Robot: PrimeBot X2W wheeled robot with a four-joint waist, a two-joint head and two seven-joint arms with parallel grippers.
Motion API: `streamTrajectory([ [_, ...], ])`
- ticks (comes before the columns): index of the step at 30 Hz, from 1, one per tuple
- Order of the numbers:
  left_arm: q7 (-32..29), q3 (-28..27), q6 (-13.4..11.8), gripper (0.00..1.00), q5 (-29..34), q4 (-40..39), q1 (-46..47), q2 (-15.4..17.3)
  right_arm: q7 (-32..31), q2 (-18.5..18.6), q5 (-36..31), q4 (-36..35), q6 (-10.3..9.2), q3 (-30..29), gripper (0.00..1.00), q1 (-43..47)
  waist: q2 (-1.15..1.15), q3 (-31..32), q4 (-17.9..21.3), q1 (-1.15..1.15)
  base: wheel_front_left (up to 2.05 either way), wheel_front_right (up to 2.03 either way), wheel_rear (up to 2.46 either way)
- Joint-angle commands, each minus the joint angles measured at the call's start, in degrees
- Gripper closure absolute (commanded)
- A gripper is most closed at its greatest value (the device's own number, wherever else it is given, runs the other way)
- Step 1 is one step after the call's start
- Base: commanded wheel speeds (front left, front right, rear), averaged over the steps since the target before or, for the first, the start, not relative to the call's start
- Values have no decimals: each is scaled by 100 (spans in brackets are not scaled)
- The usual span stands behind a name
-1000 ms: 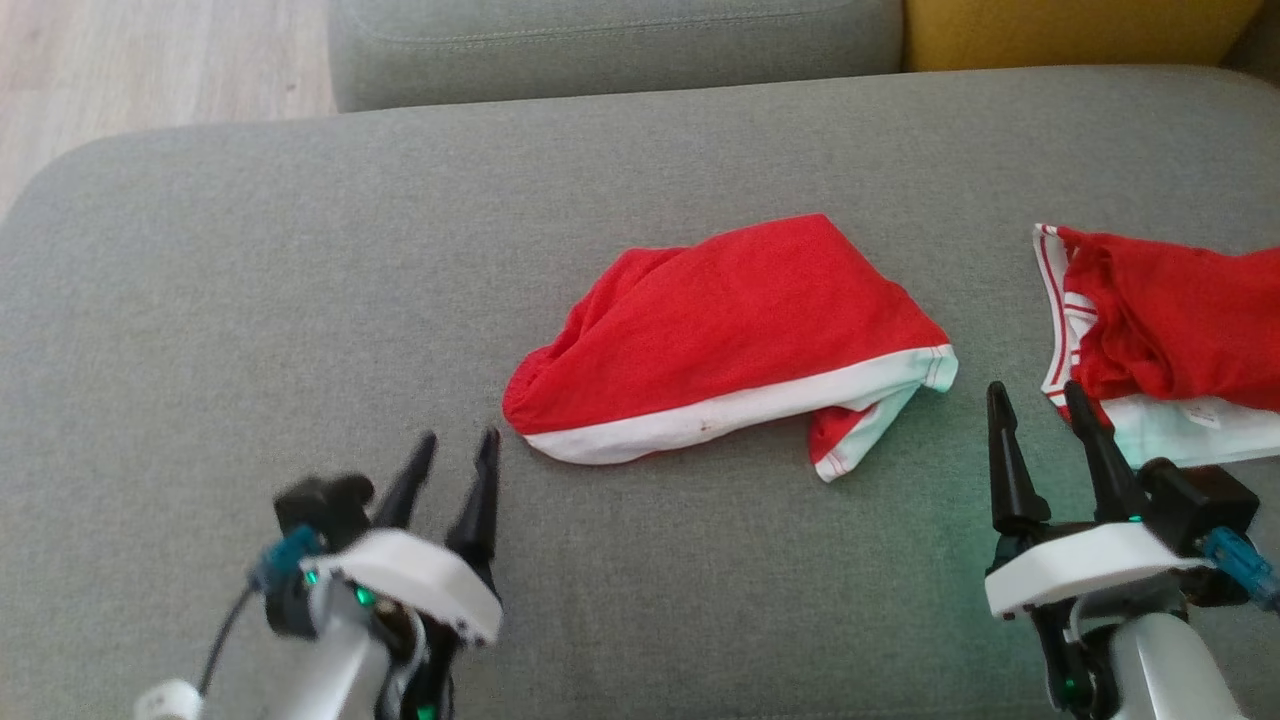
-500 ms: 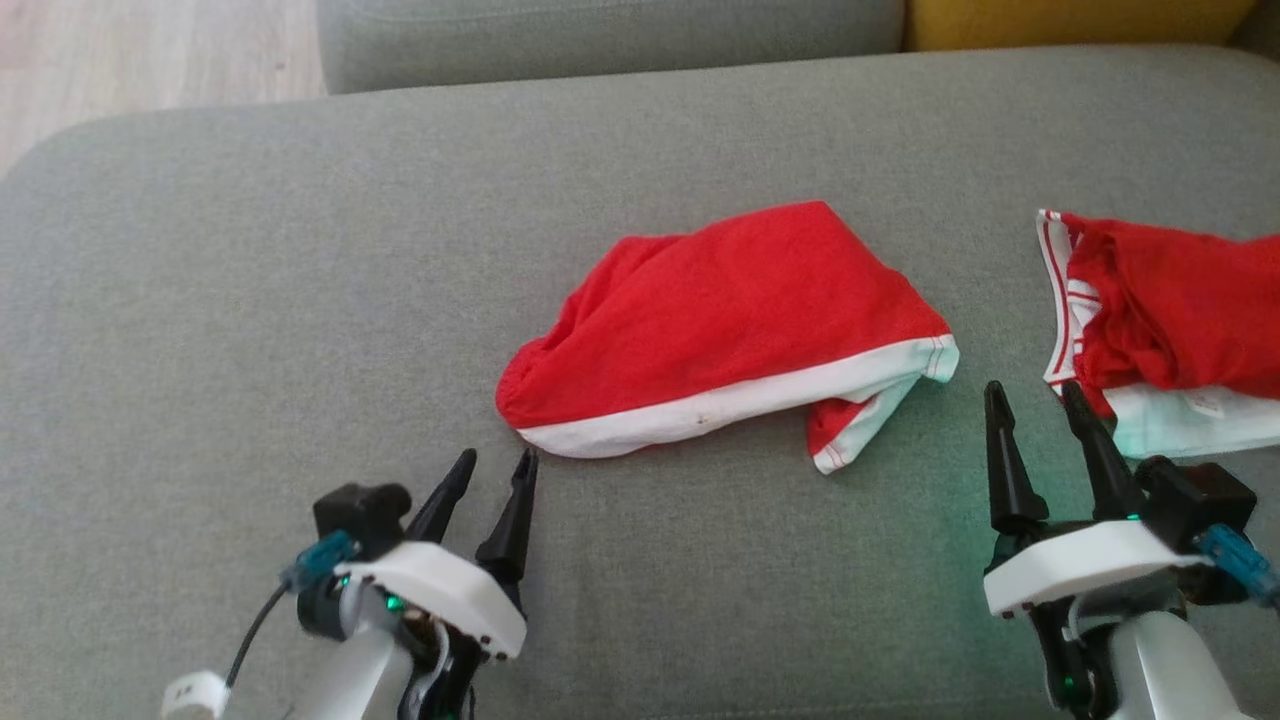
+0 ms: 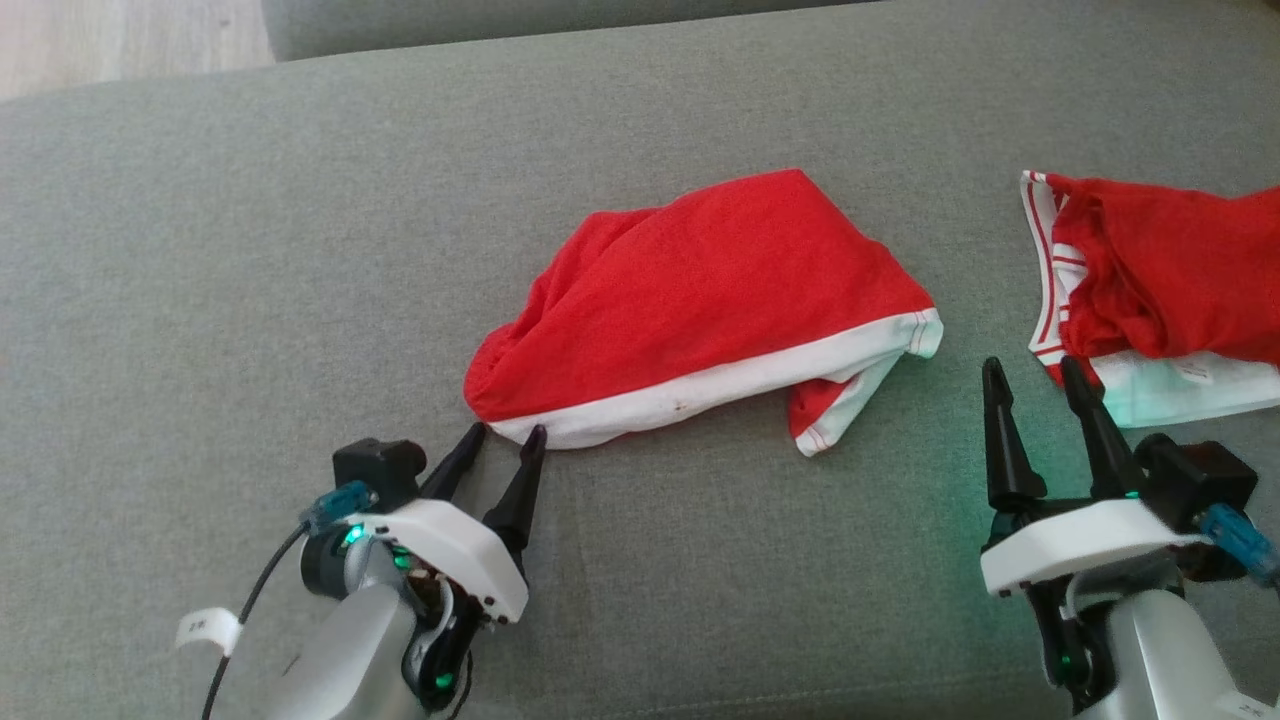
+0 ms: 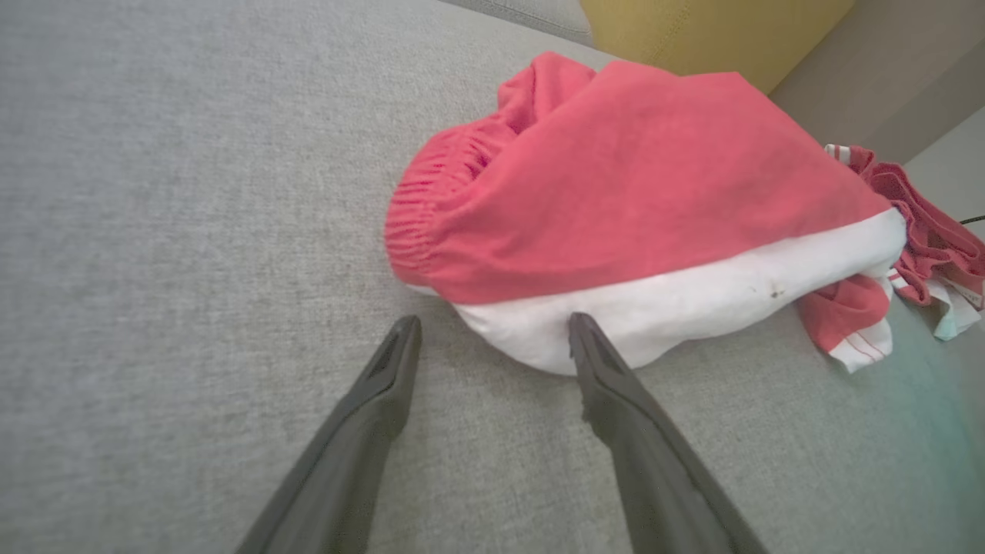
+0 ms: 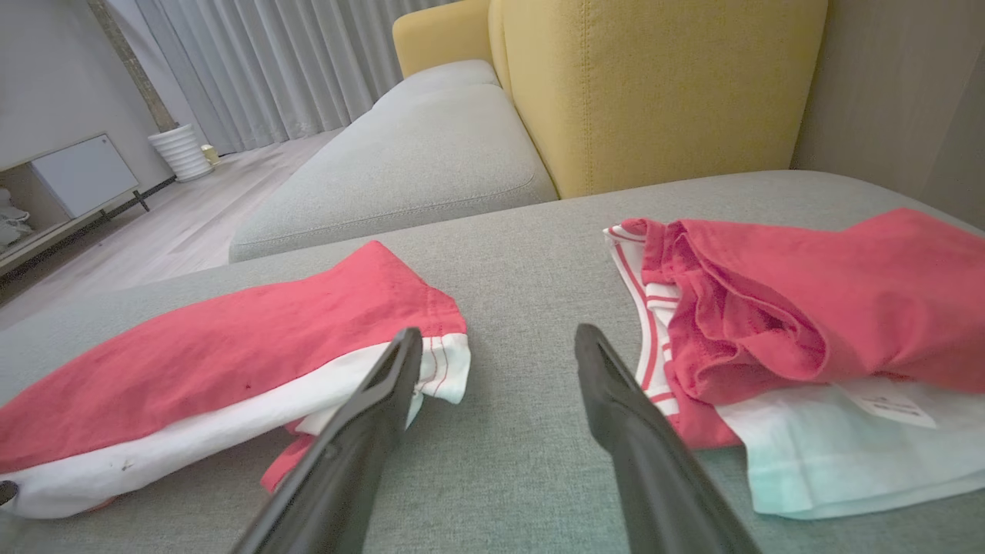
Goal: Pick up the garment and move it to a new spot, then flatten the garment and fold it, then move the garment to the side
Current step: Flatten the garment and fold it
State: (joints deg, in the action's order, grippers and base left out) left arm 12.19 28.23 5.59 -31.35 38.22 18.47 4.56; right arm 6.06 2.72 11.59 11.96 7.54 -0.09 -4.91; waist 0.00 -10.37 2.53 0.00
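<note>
A red garment with a white band along its near edge lies bunched in the middle of the grey couch seat. My left gripper stands open right at the garment's lower-left corner, its fingertips touching or nearly touching the white hem. In the left wrist view the garment lies just past the open left gripper, one finger against the white band. My right gripper is open over bare cushion between the two red pieces, holding nothing. The right wrist view has the garment on its left.
A second red and white garment lies crumpled at the right edge of the seat, close to my right gripper; it sits at the right of the right wrist view. A yellow cushion and another grey seat stand behind. Wooden floor lies at far left.
My left gripper has moved forward and to the right, reaching the garment's lower-left corner. The head camera has tilted down a little. The right gripper has stayed in place.
</note>
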Motion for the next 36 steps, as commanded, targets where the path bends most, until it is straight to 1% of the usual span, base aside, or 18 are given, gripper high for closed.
streamTrajectory([
  [1,37,-145,15,0,-8,-102,251,33,73,16,-14,-152,-5,137,0,-199,0,-15,13,0,0,0,0],
  [3,60,-137,28,0,-25,-58,289,25,89,16,-14,-132,-5,132,0,-217,0,-34,21,0,0,0,0],
  [4,71,-135,33,50,-35,-40,310,21,95,16,-13,-121,-5,128,0,-229,0,-46,21,0,0,0,0],
  [5,84,-131,40,84,-39,-31,337,18,91,16,-16,-104,-5,123,0,-246,0,-67,16,0,0,0,0],
  [6,102,-122,47,100,-30,-32,368,19,85,16,-20,-86,-5,122,0,-268,0,-85,7,0,0,0,0],
  [10,170,-129,57,100,10,-56,467,36,-6,16,-46,46,-5,155,0,-393,0,-166,-47,0,0,0,0],
  [16,225,-86,64,100,102,-135,546,43,-137,17,198,408,-5,248,0,-759,0,-272,-178,0,0,0,0],
  [24,250,-48,75,100,133,-180,585,46,-282,191,421,936,-5,469,0,-1086,0,-336,-306,0,0,0,0],
  [32,261,-64,59,100,124,-186,599,55,-302,296,651,1120,-5,726,0,-1130,0,-307,-307,0,0,0,0],
  [33,262,-67,56,100,122,-186,598,56,-318,308,700,1135,-5,776,6,-1128,0,-301,-302,0,0,0,0],
  [34,263,-69,54,100,120,-185,597,58,-324,326,735,1146,-5,812,57,-1129,0,-295,-297,0,0,0,0],
  [35,264,-71,53,100,119,-186,597,60,-325,344,762,1154,-5,842,100,-1130,0,-290,-291,0,0,0,0],
  [36,265,-72,52,100,118,-186,596,62,-321,360,788,1157,-5,872,100,-1132,0,-285,-286,0,0,0,0],
])
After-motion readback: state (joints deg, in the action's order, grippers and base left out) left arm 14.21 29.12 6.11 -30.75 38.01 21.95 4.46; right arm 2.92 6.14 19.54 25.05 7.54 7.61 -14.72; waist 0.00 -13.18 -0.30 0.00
